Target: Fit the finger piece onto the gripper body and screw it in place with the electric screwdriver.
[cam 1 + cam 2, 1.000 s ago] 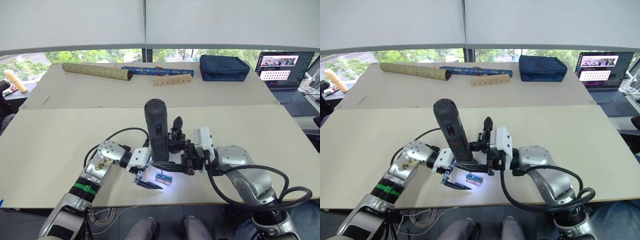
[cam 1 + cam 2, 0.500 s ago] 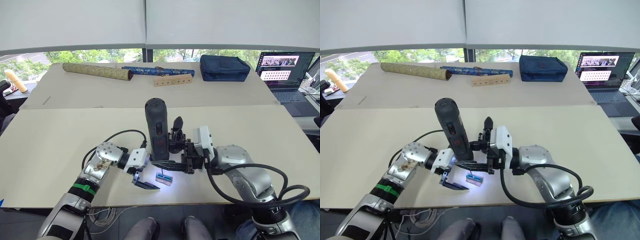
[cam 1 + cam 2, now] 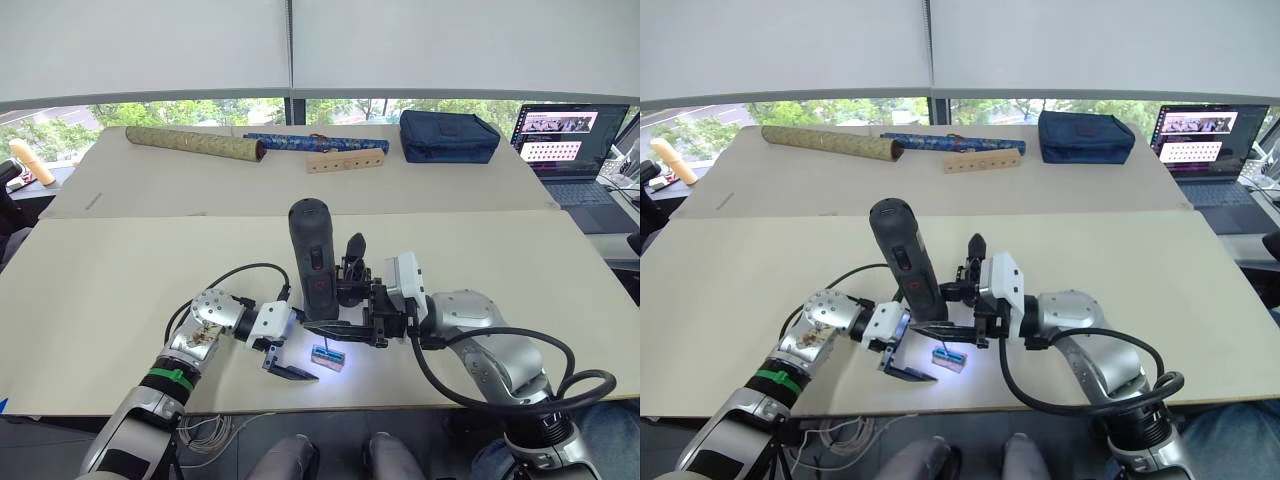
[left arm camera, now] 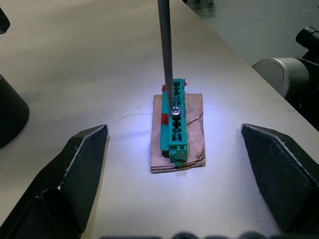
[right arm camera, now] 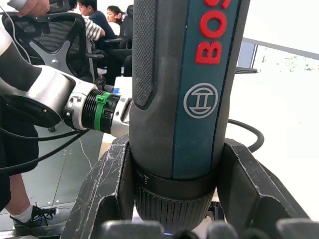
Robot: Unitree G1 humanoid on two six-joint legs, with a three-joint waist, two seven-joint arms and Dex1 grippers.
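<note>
My right gripper is shut on the electric screwdriver, a thick dark cylinder held upright with its lit tip down. Its thin metal bit comes down on a screw in a small green-and-tan block on the table. My left gripper is open, and its fingers stand on either side of that block without touching it. Just behind the screwdriver stands the black gripper body. A pointed black part, apparently the finger piece, rises from it. How the two sit together is hidden.
At the table's far side lie a patterned rolled tube, a blue rolled tube, a wooden bar with holes and a navy pouch. A laptop sits far right. The table's front edge is close below the grippers.
My left arm has drawn back a little towards the front edge, with its gripper still open around the green block. The screwdriver and right gripper have hardly moved.
</note>
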